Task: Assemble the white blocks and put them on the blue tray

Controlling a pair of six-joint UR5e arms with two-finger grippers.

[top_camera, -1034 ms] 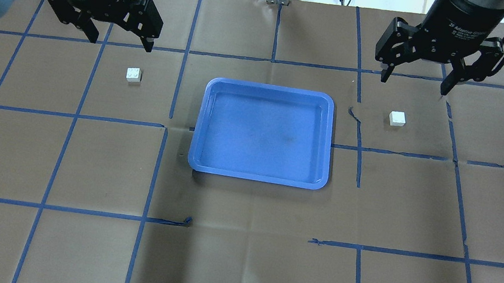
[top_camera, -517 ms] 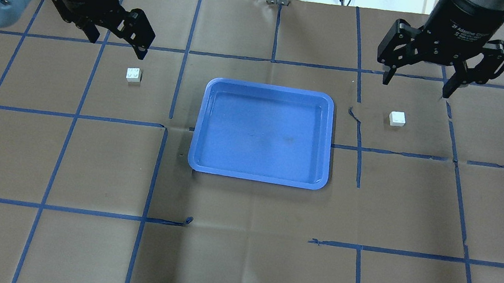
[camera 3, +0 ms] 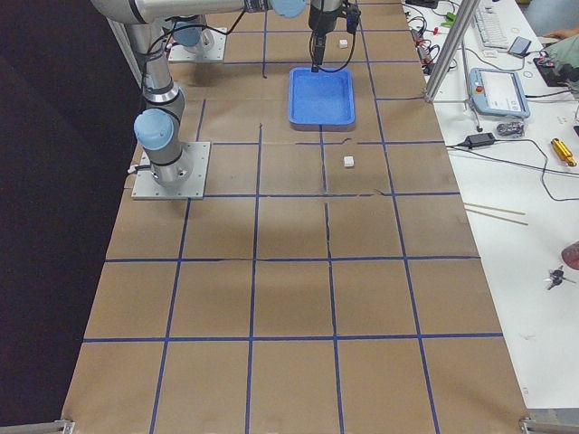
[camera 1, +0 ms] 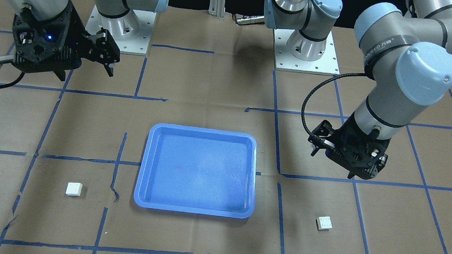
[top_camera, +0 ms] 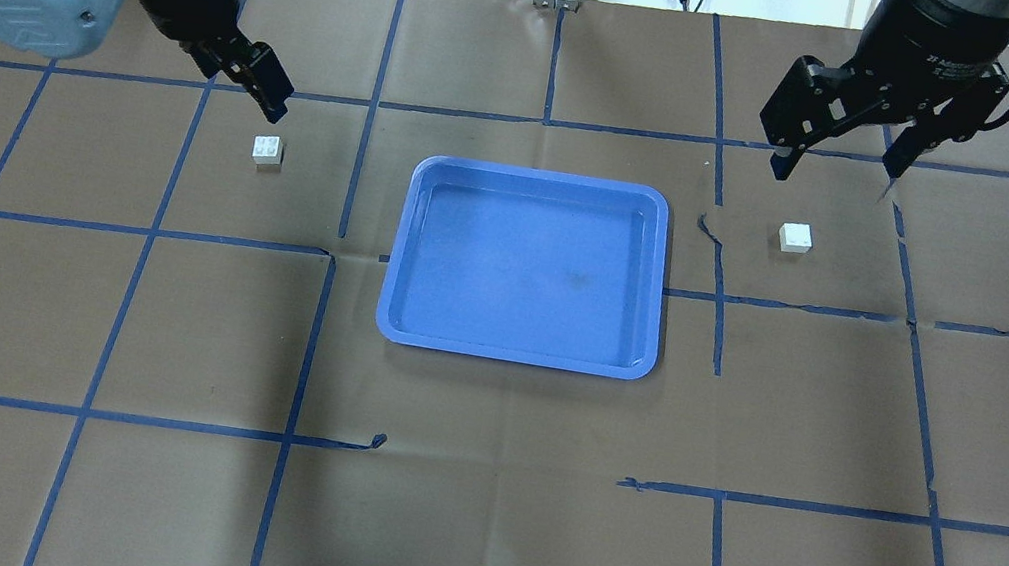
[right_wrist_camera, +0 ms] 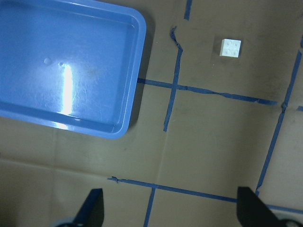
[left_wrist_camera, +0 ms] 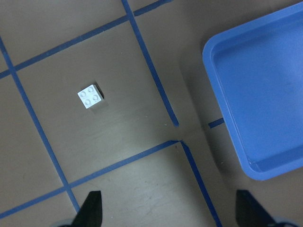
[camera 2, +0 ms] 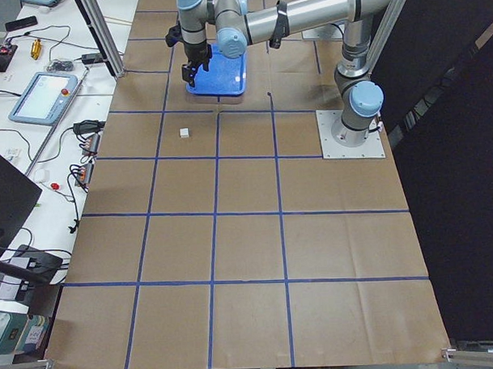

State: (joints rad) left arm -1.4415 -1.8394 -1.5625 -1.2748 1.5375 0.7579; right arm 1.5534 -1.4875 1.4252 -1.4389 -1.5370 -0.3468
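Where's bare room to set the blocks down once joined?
The blue tray is bare throughout. The strips between it and the left white block and right white block are free too. Tightest spot: beside the left white block, where the left gripper hangs.

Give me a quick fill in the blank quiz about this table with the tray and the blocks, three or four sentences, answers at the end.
1. The number of blocks lying in the blue tray is ____.
2. The tray lies ____ the left white block and the right white block.
3. Each block shows ____ round studs on top.
4. The left gripper and the right gripper both have their jaws ____.
Missing words: zero; between; four; open.
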